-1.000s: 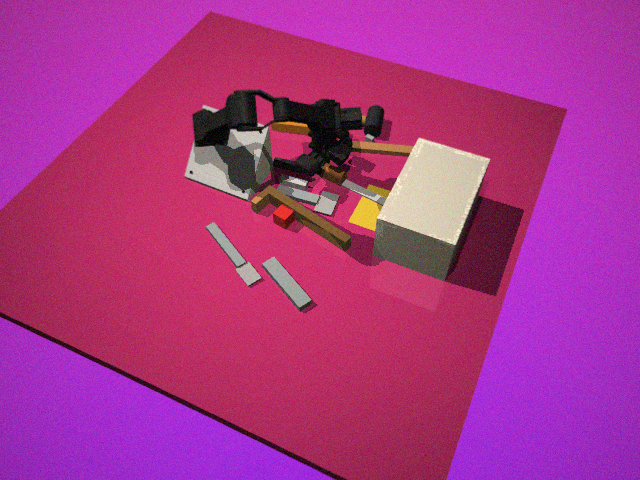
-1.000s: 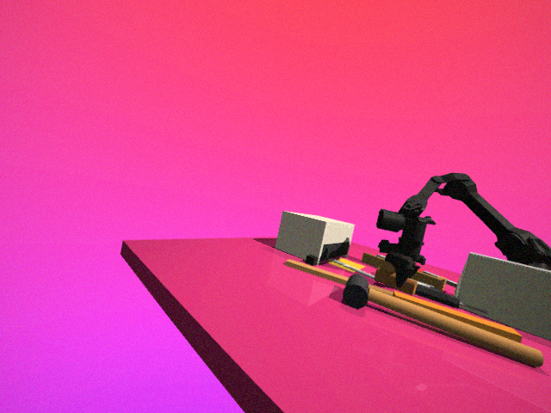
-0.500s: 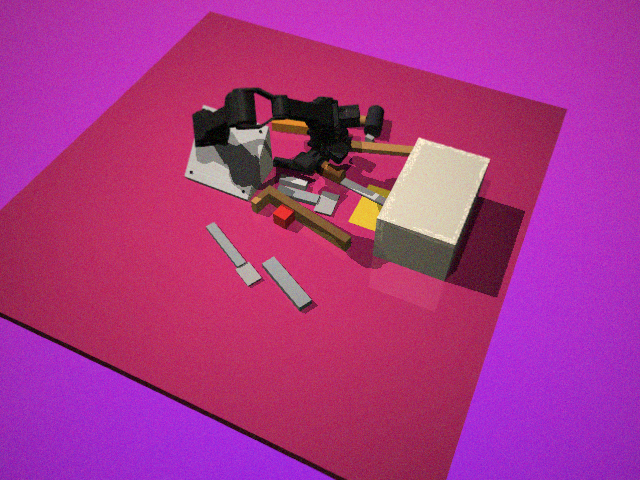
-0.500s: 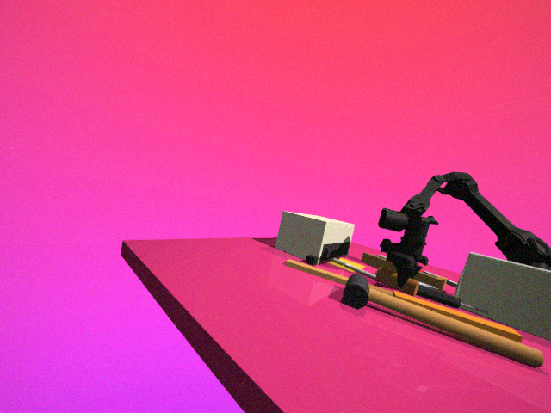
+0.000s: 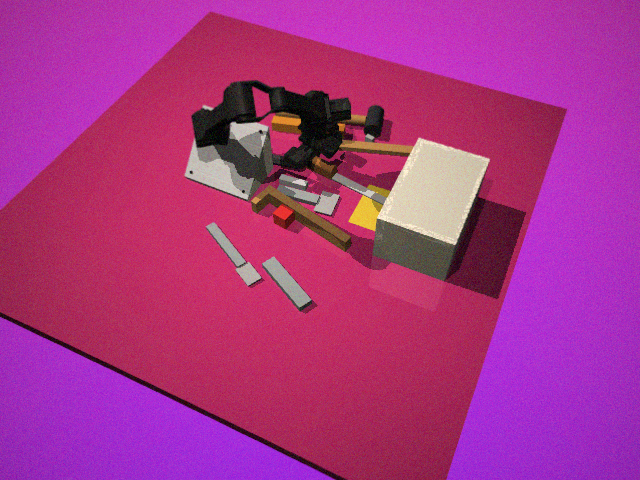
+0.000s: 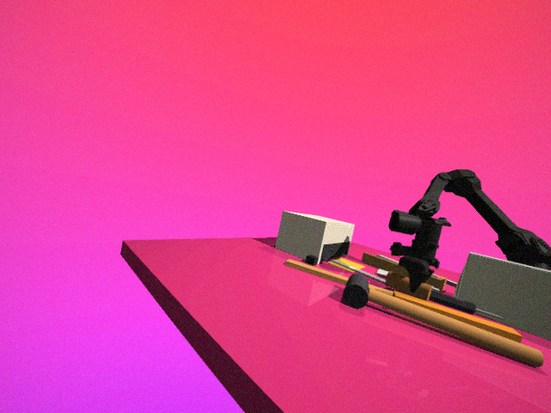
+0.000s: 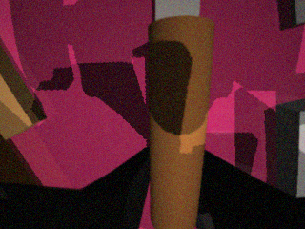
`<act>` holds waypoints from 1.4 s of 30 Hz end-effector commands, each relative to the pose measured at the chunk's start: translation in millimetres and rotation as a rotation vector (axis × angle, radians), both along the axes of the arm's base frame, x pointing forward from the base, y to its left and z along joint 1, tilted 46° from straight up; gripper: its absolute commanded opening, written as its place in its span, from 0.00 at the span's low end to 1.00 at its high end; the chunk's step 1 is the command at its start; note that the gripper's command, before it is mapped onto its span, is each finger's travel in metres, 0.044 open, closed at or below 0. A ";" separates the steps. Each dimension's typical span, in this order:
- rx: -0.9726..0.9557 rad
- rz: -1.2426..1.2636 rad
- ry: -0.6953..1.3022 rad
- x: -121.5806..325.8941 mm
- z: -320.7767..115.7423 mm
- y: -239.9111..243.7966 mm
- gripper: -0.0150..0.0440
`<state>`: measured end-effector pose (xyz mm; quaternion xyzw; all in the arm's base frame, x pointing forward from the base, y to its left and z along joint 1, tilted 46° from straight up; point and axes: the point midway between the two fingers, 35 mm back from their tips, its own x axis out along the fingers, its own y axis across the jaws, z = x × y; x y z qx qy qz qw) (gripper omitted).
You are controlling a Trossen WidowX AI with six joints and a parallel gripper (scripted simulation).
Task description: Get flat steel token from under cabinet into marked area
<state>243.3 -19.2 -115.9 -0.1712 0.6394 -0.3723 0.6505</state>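
My tool (image 5: 326,149) (image 6: 416,284) (image 7: 173,154)'s partway open, clamped on one brown cylindrical handle (image 5: 324,166) (image 7: 178,119). One cream box cabinet (image 5: 434,191) (image 6: 300,235), one yellow patch (image 5: 364,211) (image 6: 349,264) before it; can't spot the steel token.

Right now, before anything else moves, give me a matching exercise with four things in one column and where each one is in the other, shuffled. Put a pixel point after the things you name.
Things
1. red cube (image 5: 283,216)
2. yellow marked area (image 5: 363,210) (image 6: 349,264)
3. wooden handle (image 5: 324,166) (image 7: 178,119)
4. black mallet head (image 5: 374,120) (image 6: 355,291)

Places
A. between the gripper's (image 5: 313,155) (image 6: 414,288) fingers
B. on the end of a round wooden shaft
C. beside the L-shaped brown bar (image 5: 310,217)
D. on the table, in front of the cabinet (image 5: 434,191) (image 6: 300,237)

Pairs: 1-C, 2-D, 3-A, 4-B
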 end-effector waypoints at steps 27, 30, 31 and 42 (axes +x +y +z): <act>0.008 0.058 0.061 5.8 -0.2 0.1 0.25; 0.009 0.062 0.065 10.1 0.3 -0.9 0.25; 0.009 0.063 0.067 11.5 0.4 -1.2 0.25; 0.010 0.071 0.074 26.0 2.1 -4.5 0.25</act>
